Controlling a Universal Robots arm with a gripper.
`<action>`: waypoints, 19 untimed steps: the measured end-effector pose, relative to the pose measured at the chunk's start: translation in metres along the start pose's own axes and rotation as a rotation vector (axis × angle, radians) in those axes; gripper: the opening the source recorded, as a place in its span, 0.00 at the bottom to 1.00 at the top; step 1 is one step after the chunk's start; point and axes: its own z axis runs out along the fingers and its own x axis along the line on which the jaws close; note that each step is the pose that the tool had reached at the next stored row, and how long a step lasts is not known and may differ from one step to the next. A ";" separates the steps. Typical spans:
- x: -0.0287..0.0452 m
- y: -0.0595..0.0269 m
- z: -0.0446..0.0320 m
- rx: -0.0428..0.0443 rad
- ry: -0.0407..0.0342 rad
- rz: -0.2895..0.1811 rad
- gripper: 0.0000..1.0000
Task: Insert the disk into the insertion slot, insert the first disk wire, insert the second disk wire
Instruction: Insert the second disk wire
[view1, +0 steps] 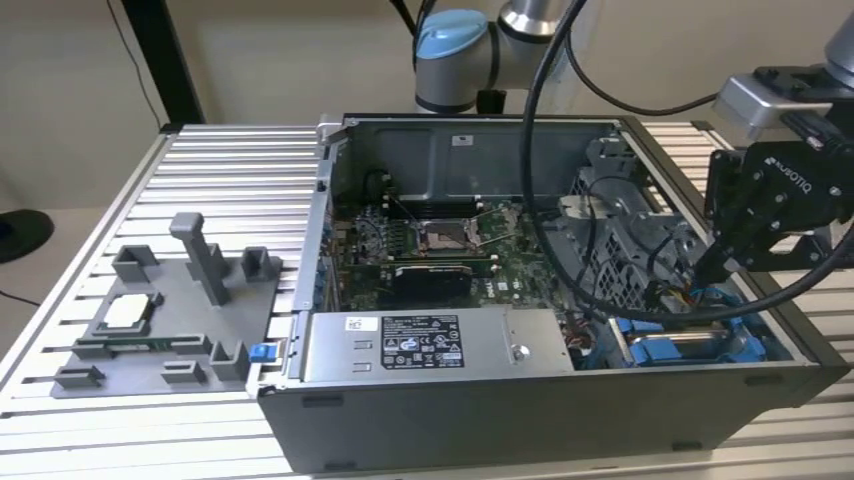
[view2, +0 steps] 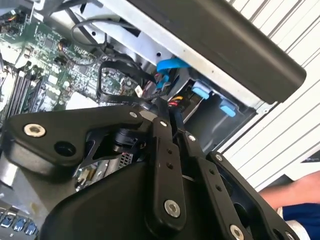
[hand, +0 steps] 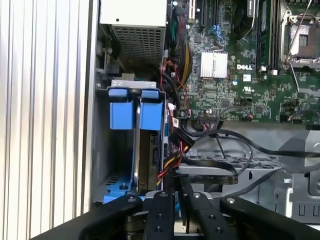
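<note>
The insertion slot, a blue plastic bay with square blue tabs, sits in the open computer case's corner; it also shows at the exterior view's right. The disk stands edge-on inside it, between the blue rails. A disk wire with red, yellow and black leads runs from the disk's end down between my fingers. My gripper hangs just above the slot, its fingers shut on that wire's end.
The grey labelled power-supply box lies along the case's front, the motherboard behind it. Black cables loop over the grey metal drive cage. A grey fixture stands on the slatted table. A person's arm is beside the case.
</note>
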 end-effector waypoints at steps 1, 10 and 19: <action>0.0010 0.0024 0.0003 0.0022 -0.0026 0.000 1.00; 0.0108 0.0105 0.0005 0.0125 -0.0280 -0.002 1.00; 0.0115 0.0113 0.0002 0.0126 -0.0306 -0.003 0.00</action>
